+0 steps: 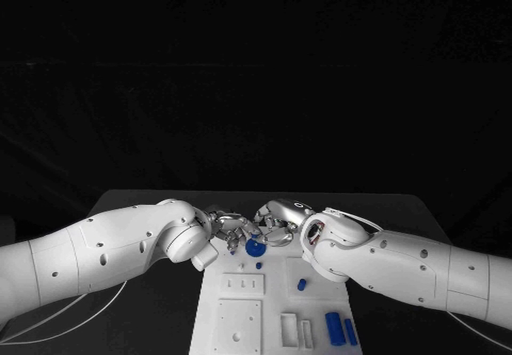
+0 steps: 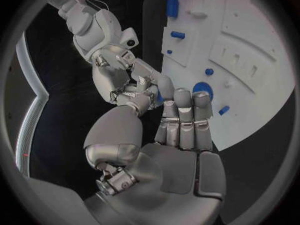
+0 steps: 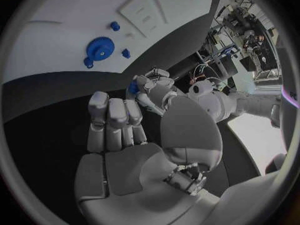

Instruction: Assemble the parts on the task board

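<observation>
The white task board lies lengthwise in the middle of the table. Both hands meet above its far end. In the right wrist view my left hand pinches a small blue part at its fingertips. My right hand hovers right beside it, fingers straight and side by side, still holding the part too. My left hand also shows from behind. A blue gear sits on the board just under the hands.
A short blue peg and a tiny blue piece stand mid-board. Two blue cylinders lie at the near right corner beside narrow slots. Black table surrounds the board; both forearms flank it.
</observation>
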### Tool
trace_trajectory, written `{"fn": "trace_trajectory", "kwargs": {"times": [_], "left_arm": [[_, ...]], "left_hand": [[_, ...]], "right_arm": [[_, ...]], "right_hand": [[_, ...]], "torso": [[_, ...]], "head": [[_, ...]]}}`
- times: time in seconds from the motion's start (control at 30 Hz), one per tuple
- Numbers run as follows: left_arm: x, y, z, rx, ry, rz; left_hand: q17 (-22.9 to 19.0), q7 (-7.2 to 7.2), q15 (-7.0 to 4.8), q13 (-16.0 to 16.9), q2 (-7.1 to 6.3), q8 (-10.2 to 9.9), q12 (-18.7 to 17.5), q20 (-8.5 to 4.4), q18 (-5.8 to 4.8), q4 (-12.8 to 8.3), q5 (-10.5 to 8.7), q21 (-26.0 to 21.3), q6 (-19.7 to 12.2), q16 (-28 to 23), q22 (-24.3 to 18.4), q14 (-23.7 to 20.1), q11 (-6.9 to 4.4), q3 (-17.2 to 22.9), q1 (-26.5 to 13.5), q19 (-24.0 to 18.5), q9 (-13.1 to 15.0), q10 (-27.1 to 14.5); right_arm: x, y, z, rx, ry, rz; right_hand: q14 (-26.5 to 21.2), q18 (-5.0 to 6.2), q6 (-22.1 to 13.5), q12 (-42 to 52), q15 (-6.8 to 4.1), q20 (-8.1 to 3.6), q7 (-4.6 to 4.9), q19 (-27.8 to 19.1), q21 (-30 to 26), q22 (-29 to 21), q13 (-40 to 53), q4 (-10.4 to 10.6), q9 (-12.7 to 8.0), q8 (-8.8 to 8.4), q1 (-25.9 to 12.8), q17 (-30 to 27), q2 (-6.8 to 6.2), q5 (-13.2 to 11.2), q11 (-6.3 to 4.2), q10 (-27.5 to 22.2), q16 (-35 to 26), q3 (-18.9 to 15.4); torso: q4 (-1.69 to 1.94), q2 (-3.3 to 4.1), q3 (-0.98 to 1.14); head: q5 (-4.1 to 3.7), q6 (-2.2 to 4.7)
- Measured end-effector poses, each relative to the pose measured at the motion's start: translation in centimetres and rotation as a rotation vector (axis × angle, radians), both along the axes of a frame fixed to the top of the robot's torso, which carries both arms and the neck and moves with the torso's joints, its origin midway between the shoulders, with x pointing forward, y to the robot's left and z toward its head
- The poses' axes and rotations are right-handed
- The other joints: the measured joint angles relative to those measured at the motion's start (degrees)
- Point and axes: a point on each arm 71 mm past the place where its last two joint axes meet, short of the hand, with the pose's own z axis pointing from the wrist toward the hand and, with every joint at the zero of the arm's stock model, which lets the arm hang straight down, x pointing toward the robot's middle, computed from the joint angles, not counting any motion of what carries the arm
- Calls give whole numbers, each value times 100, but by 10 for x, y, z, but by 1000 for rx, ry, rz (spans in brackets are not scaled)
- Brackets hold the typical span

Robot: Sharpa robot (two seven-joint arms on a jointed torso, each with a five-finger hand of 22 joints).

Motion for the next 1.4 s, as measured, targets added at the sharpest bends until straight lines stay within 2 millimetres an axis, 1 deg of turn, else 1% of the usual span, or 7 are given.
{"fn": "trace_trajectory", "kwargs": {"times": [0.23, 0.3, 0.4, 0.47, 0.7, 1.13, 1.4], "left_arm": [[0, 0, 0, 10, -11, -6], [0, -1, 1, 13, -15, -10], [1, 1, 1, 20, -21, -10], [2, 2, 1, 26, -24, -9], [1, 4, 0, 50, -35, -27], [-5, 9, -9, 198, -89, -94], [-16, 8, -30, 335, -128, -163]], "left_hand": [[32, -75, -75, 116, -69, 31, 150, -39, 1, -1, 5, 134, 136, 167, -1, 94, -86, 1, -112, 80, 0, 87], [39, -73, -85, 138, -70, 57, 199, -39, 1, -1, 6, 188, 149, 223, -1, 105, -76, 1, -113, 79, 0, 99], [42, -73, -94, 183, -84, 94, 261, -58, 1, -3, 5, 240, 151, 295, -4, 133, -102, 43, -128, 122, 0, 142], [49, -76, -95, 215, -94, 107, 319, -59, 1, -36, 158, 289, 154, 349, -13, 136, -123, 76, -138, 123, 0, 164], [91, -106, -128, 380, -170, 140, 608, -70, 1, -99, 607, 479, 237, 615, -36, 208, -180, 139, -255, 172, 2, 243], [117, -143, -154, 571, -218, 172, 1004, -100, 1, -123, 727, 709, 303, 932, -77, 256, -229, 162, -368, 203, 5, 236], [91, -164, -160, 632, -212, 173, 1177, -112, -1, -123, 680, 776, 324, 1059, -84, 280, -272, 161, -374, 296, 7, 229]], "right_arm": [[2, -6, -1, 17, 10, -11], [3, -12, -2, 31, 18, -21], [6, -24, -3, 49, 28, -44], [7, -32, -4, 60, 34, -57], [9, -64, 0, 98, 33, -96], [27, -142, 20, 163, -29, -238], [40, -151, 26, 197, -31, -267]], "right_hand": [[-37, 47, 136, -285, -24, 6, -85, -7, -3, 0, -183, 51, -2, -57, -250, -3, -254, 27, 12, -296, -43, -111], [-47, 73, 142, -557, -23, -1, 25, -1, -5, 0, -379, 108, -2, -116, -283, -22, -383, 103, 41, -559, -103, -167], [-330, 61, -370, -943, 207, 84, 320, -325, -281, -7, -599, 86, -161, -479, -461, -152, -644, 434, 272, -999, -410, -452], [-455, 55, -559, -1089, 331, 144, 370, -498, -414, -31, -693, 49, -213, -595, -553, -216, -736, 591, 369, -1130, -536, -686], [-657, 56, -773, -1220, 392, 304, 502, -758, -636, -61, -904, -84, -222, -635, -563, -340, -746, 1115, 441, -1321, -704, -1290], [-716, 76, -807, -1221, 392, 448, 516, -796, -768, -70, -1154, -3, -212, -634, -479, -453, -662, 2247, 441, -1320, -772, -1417], [-894, 294, -830, -2396, 434, 797, 521, -1231, -1830, -646, -2491, 151, -197, -574, -646, -1463, -495, 2597, 451, -1221, -2286, -1348]], "torso": [[1, 1, -1], [1, 2, -1], [1, 2, 0], [1, 2, -1], [1, 0, 2], [-4, -8, 9], [-6, -15, 20]], "head": [[4, -19], [4, -21], [13, -31], [14, -36], [24, -40], [69, -88], [11, -139]]}}
